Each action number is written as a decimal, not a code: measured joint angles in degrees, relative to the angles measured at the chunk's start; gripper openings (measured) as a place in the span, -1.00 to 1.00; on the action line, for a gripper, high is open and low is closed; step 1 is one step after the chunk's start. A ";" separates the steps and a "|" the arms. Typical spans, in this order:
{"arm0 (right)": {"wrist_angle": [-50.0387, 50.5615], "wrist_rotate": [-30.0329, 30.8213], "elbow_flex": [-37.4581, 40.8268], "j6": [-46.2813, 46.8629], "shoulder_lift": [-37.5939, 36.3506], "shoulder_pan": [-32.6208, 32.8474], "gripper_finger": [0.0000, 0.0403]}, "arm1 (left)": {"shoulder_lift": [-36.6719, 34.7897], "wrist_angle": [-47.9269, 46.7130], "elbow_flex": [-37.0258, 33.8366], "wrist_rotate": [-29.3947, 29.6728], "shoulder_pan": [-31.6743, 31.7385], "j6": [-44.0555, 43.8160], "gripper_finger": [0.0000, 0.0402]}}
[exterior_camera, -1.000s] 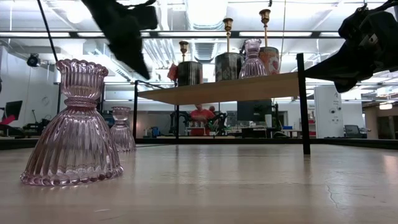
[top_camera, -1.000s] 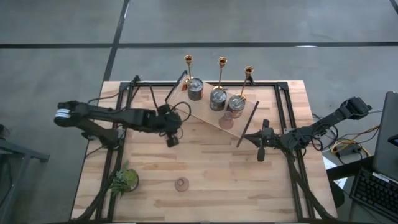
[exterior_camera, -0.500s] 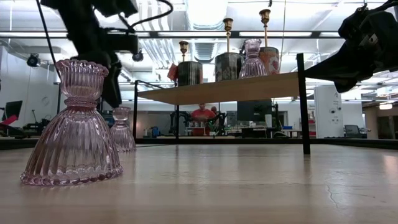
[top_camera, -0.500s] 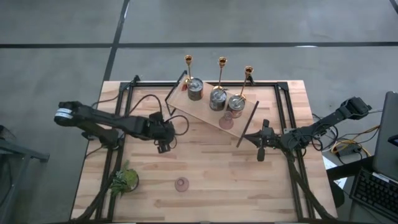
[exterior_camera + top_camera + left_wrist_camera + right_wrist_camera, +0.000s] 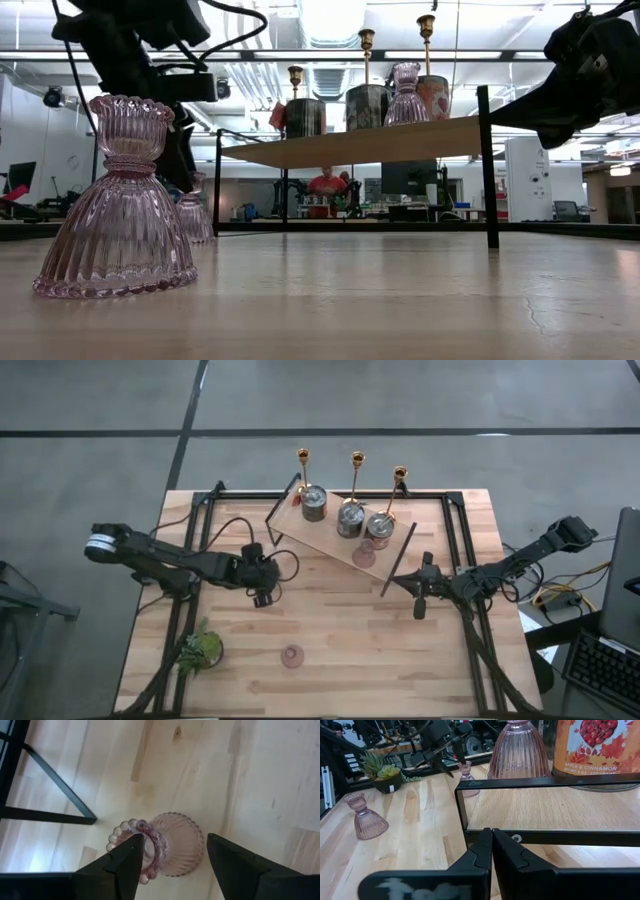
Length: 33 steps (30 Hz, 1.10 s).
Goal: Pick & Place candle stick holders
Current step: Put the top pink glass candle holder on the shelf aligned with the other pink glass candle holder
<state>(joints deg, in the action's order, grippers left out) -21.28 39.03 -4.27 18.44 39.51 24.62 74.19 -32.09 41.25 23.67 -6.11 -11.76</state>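
1. The left gripper (image 5: pixel 262 598) hangs above the left-middle of the bench (image 5: pixel 340 650), fingers (image 5: pixel 125 865) spread partway, nothing clamped.
2. Straight beneath it stands a pink glass holder (image 5: pixel 167 845), upright, its beaded rim and ribbed skirt sitting between the two fingers in the left wrist view. Whether either finger touches the glass I cannot tell.
3. That is the relation that counts: the holder's long axis runs vertically, at a slant to the gripper's line of approach, but a short drop and a squeeze looks like the next call.
4. The right gripper (image 5: pixel 492 851) waits shut and empty by the shelf (image 5: pixel 335 540), well apart from this holder, so the left arm is plainly nearer.
5. A second pink holder (image 5: pixel 292 655) stands nearer the front edge; a third (image 5: pixel 405 93) is up on the shelf.
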 joint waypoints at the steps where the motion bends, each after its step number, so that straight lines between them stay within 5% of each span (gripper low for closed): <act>1: 0.00 0.02 0.00 -0.01 0.00 0.00 -0.96 | 0.01 -0.25 0.00 -0.01 0.00 -0.30 0.09; 15: 0.00 0.02 0.00 -0.02 0.00 0.00 -0.96 | 0.13 -1.79 0.06 -6.67 0.79 4.30 -0.82; 33: 0.00 0.00 0.00 -0.02 0.00 -0.01 -0.96 | 0.22 -3.02 0.12 -9.67 0.76 4.62 -0.84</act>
<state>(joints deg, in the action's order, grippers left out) -21.28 39.03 -4.27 18.42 39.51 24.61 74.41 -35.11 41.37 14.00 -5.34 -7.14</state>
